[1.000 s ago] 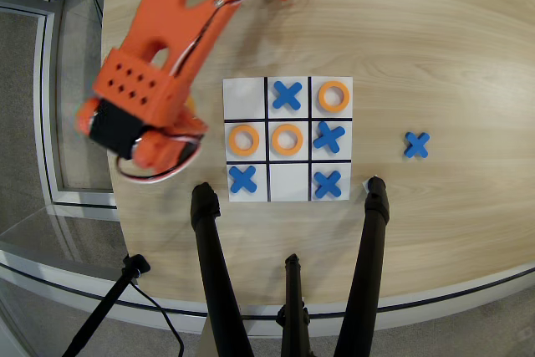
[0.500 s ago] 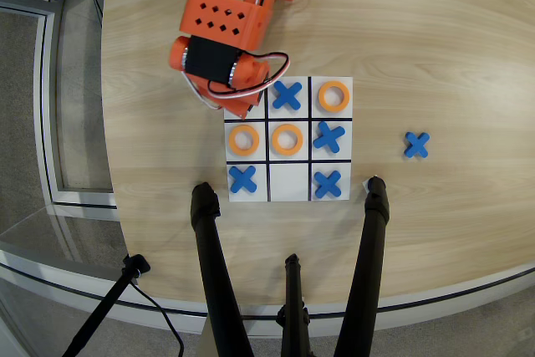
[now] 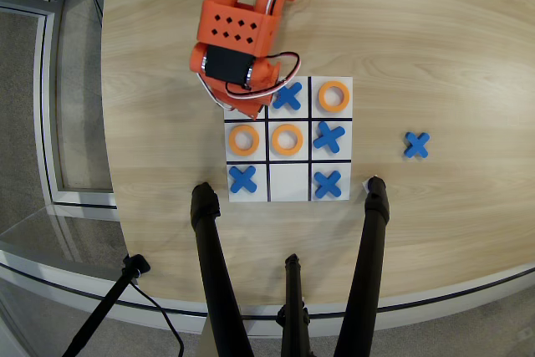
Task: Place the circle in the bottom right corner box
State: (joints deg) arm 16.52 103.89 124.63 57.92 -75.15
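Observation:
The white 3x3 board (image 3: 288,183) lies on the wooden table. Three orange rings show on it: one in the top right cell (image 3: 333,96), one in the middle left cell (image 3: 243,140) and one in the centre cell (image 3: 287,140). No other ring shows. Blue X pieces sit in the top middle (image 3: 287,95), middle right (image 3: 328,135), bottom left (image 3: 242,178) and bottom right (image 3: 328,182) cells. My orange gripper (image 3: 243,108) hangs over the top left corner cell and hides most of it. Its fingertips are hidden under the motor body.
A spare blue X (image 3: 416,145) lies on the table to the right of the board. Three black tripod legs (image 3: 213,265) (image 3: 369,257) (image 3: 291,307) reach in from the bottom edge, close to the board's lower side. The bottom middle cell is bare.

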